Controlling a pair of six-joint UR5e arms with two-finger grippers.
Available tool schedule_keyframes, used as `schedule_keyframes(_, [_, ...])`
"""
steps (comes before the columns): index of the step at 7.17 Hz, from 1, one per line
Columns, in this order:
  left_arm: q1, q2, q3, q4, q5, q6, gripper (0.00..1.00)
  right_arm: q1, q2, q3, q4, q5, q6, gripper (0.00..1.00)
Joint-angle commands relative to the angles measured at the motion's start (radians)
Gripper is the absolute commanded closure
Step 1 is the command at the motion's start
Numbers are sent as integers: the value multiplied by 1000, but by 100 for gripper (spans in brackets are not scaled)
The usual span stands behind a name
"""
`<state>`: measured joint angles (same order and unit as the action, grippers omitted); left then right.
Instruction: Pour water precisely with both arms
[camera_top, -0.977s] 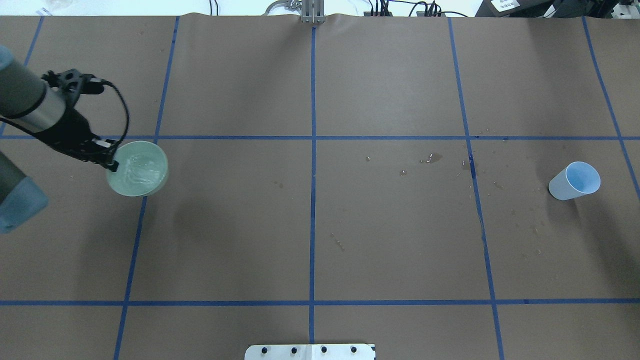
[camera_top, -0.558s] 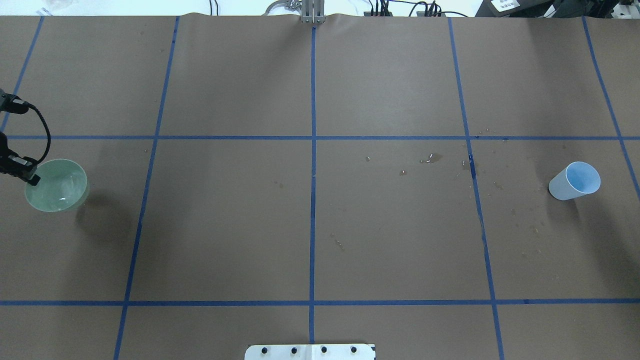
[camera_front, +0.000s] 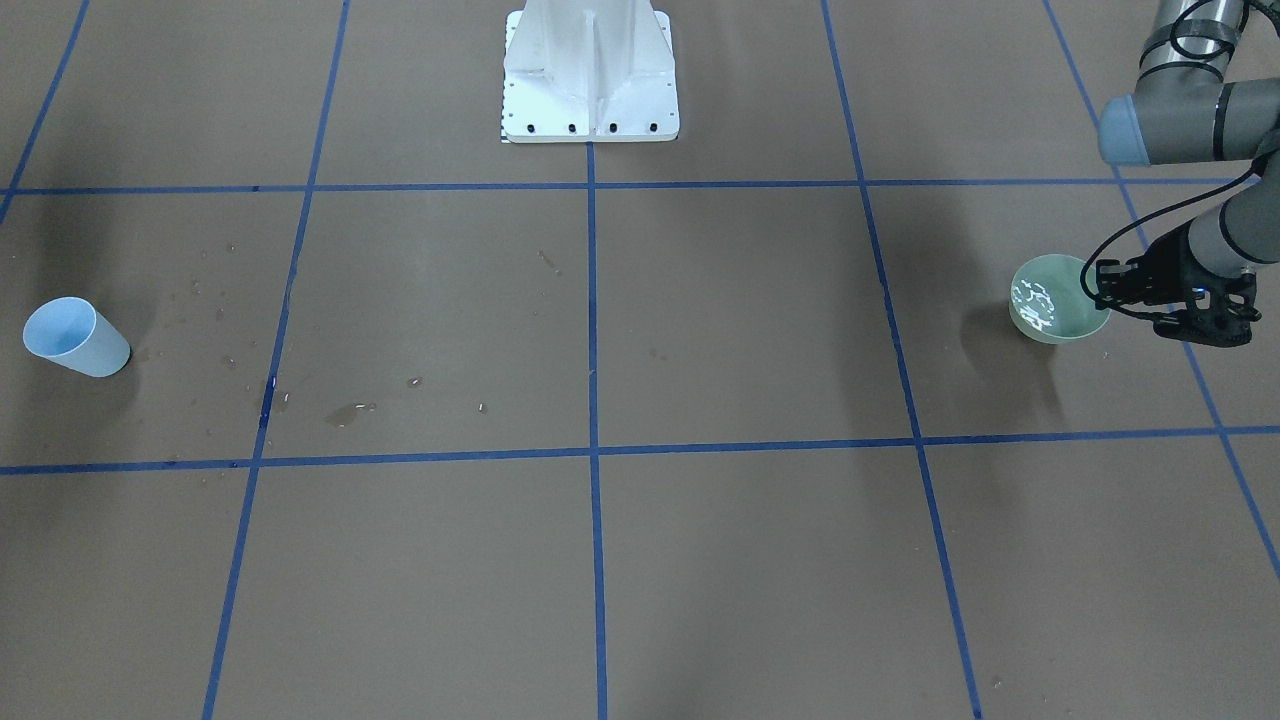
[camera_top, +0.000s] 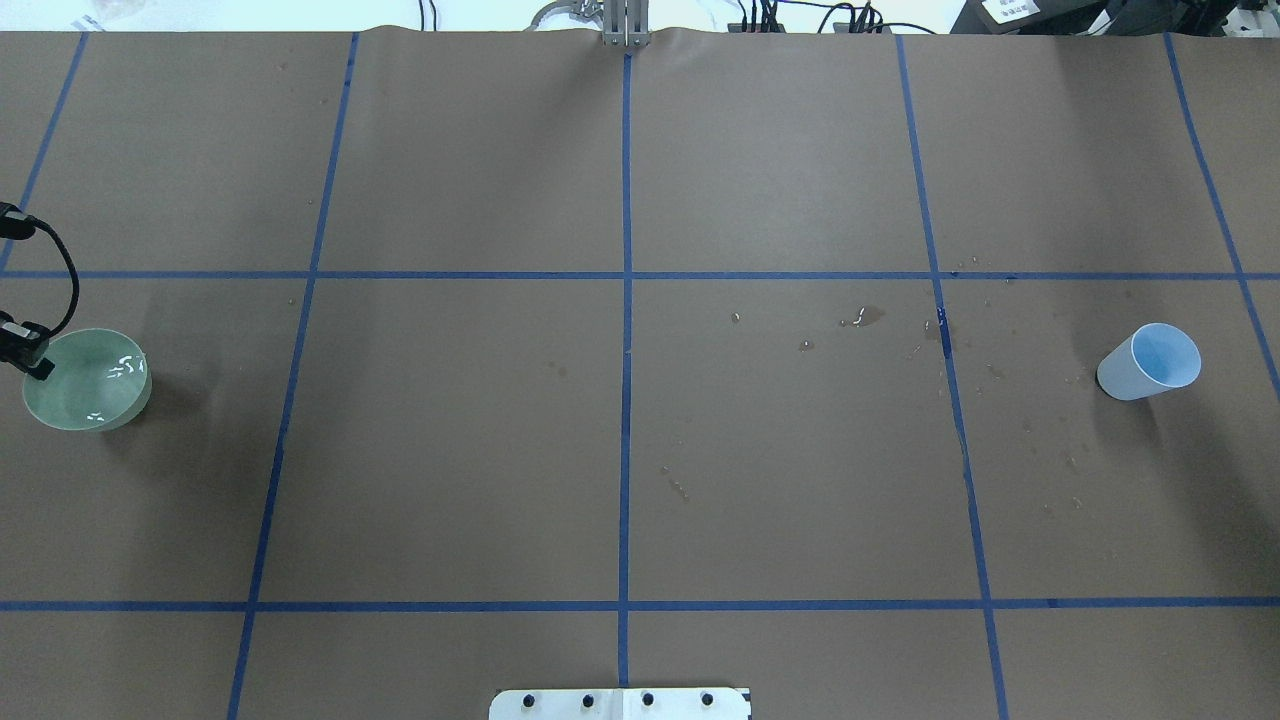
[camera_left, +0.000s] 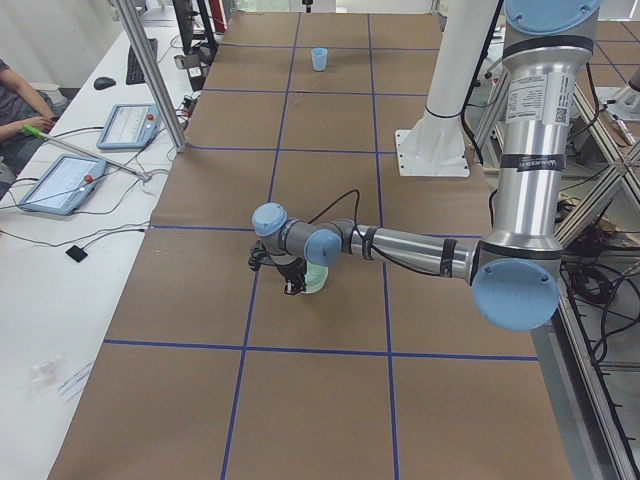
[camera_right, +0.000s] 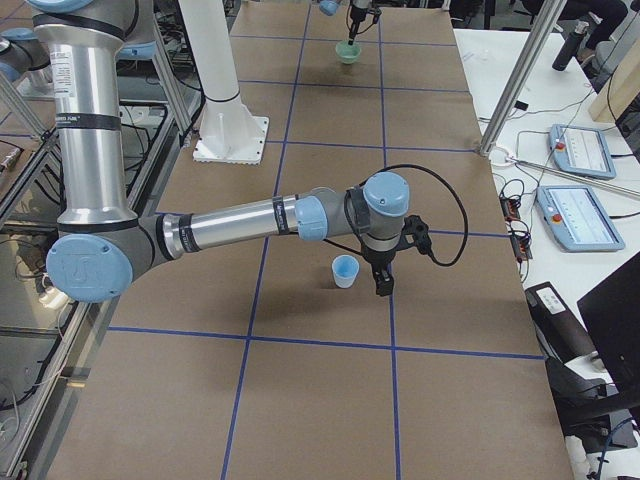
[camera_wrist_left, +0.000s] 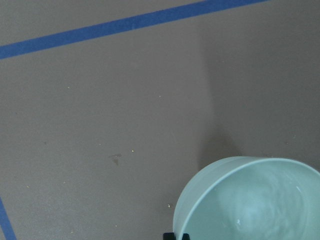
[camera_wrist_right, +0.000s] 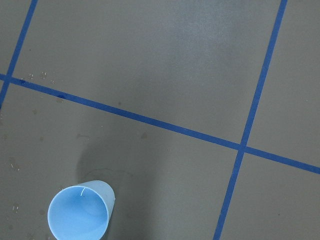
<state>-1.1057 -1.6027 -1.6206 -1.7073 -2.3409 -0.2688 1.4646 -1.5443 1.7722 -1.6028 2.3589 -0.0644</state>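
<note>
water (camera_front: 1035, 298) sits in the green bowl (camera_front: 1055, 335), showing only as whitish glints on the inside, way out at the robot's left end of the table (camera_top: 620, 450). left gripper (camera_front: 1100, 285) is clamped on the bowl's rim, one finger inside and one outside, and the left arm (camera_left: 400, 243) stretches out low and long to reach it. the bowl is upright with its shadow close beside it; whether it touches the brown paper or hangs just above, i cannot tell. over at the other end, the blue cup (camera_top: 1150, 362) stands mouth up on the paper, well apart from the bowl. right arm (camera_right: 240, 222) reaches out beside it, right gripper (camera_right: 383, 278) pointing down higher than the cup and off to its side, not around it. whether its fingers are apart or together, i cannot tell from that side view. wet spots (camera_top: 865, 317) dot the paper between the middle and the cup.
</note>
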Motion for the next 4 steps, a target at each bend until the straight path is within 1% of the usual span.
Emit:
schedule_keyframes(1, [3,-9,5,-2,0,2,42,-3,-3,0,0,-1,0,1])
schedule_keyframes(2, [3,-19,5,-2,0,6,25,-4,-5,0,0,-1,0,1])
schedule_keyframes(3, [3,-22,-5,0,-3,11,18,-3,-8,3,0,0,-2,1])
schedule_keyframes(4, [-11,-20,-13,3,-43,14,2,-4,-13,3,0,-1,2,1])
